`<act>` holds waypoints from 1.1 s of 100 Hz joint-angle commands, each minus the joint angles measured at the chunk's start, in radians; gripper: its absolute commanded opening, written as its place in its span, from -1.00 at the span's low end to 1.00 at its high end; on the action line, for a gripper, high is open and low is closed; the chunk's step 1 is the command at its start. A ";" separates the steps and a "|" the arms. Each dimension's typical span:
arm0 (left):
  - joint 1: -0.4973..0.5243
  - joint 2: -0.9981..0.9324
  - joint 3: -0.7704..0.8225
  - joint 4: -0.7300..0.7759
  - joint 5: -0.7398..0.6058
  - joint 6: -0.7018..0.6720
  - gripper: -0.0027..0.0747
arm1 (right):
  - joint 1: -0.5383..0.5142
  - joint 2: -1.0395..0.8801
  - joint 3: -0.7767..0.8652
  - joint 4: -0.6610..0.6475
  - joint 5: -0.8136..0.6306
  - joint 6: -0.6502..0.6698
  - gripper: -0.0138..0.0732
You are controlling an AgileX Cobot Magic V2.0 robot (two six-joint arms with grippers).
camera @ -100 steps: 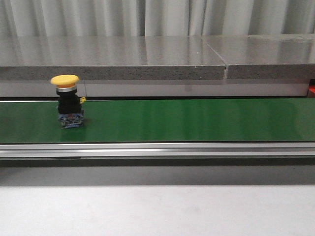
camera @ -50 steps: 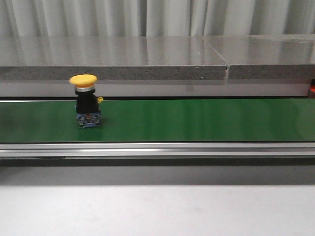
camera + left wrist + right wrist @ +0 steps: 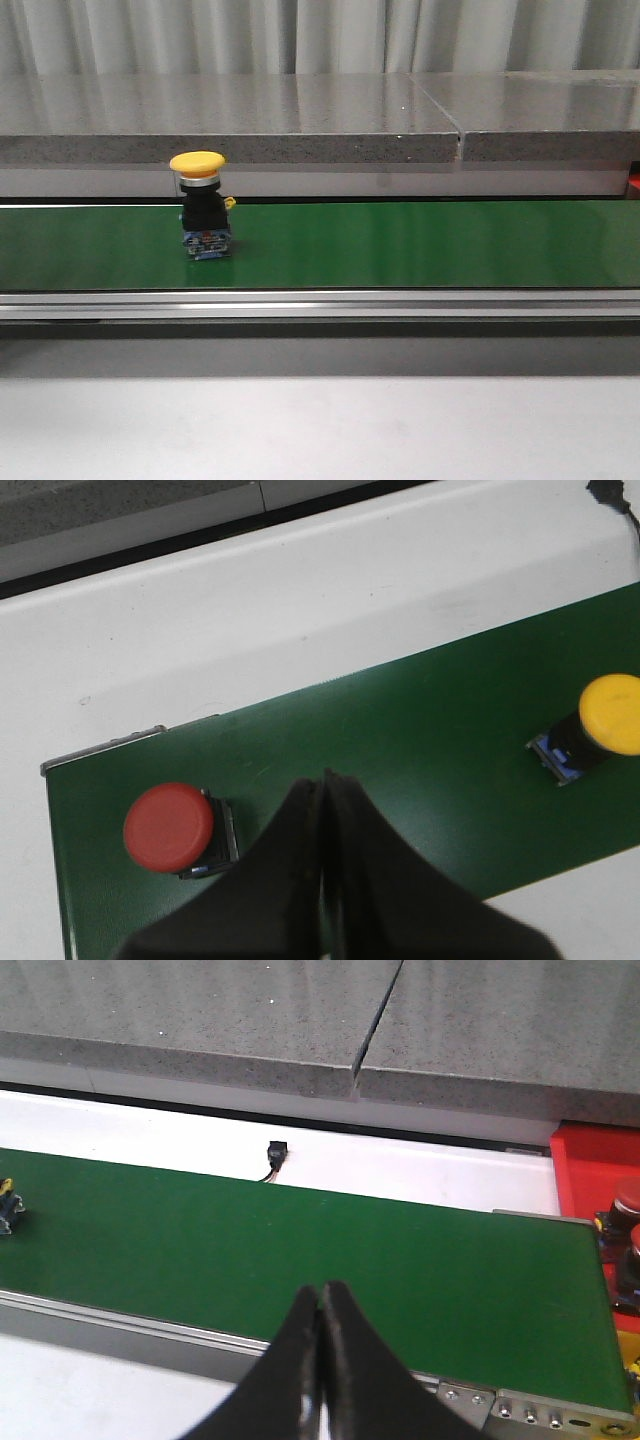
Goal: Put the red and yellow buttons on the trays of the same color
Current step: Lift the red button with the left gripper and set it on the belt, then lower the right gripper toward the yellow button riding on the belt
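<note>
Yellow button (image 3: 203, 205) is seen upright on the green belt (image 3: 420, 245), toward its left part in the front view, with a yellow mushroom cap on a black body and a blue base. No brand, label or writing can be read on it or anywhere else; the small marks on the blue base are too fine to make out.

In the left wrist view the same yellow button (image 3: 596, 725) is shown from above, well apart from a red button (image 3: 172, 827) that stands near the belt's end. The left gripper (image 3: 324, 780) is seen with its fingers (image 3: 300, 830) pressed together, no gap between the tips, and nothing is held. It hangs over the belt between the two buttons, closer to the red one, well clear of the belt and not touching it.

The right gripper (image 3: 321, 1292) is likewise closed, tips meeting, with nothing gripped, above the near edge of the belt. A red tray (image 3: 594, 1165) is visible just beyond the belt's end, and a red-capped button (image 3: 629, 1200) is partly seen on it at the frame edge
</note>
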 commanded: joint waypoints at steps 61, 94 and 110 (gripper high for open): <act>-0.012 -0.624 0.431 -0.142 -0.144 0.004 -0.99 | 0.152 0.239 -0.239 -0.046 -0.018 -0.009 -0.83; -0.012 -0.681 0.452 -0.144 -0.133 0.004 -0.99 | 0.334 0.550 -0.474 -0.081 0.101 -0.009 -0.83; -0.012 -0.681 0.452 -0.144 -0.126 0.004 -0.99 | 0.369 0.724 -0.610 -0.070 0.172 -0.009 -0.44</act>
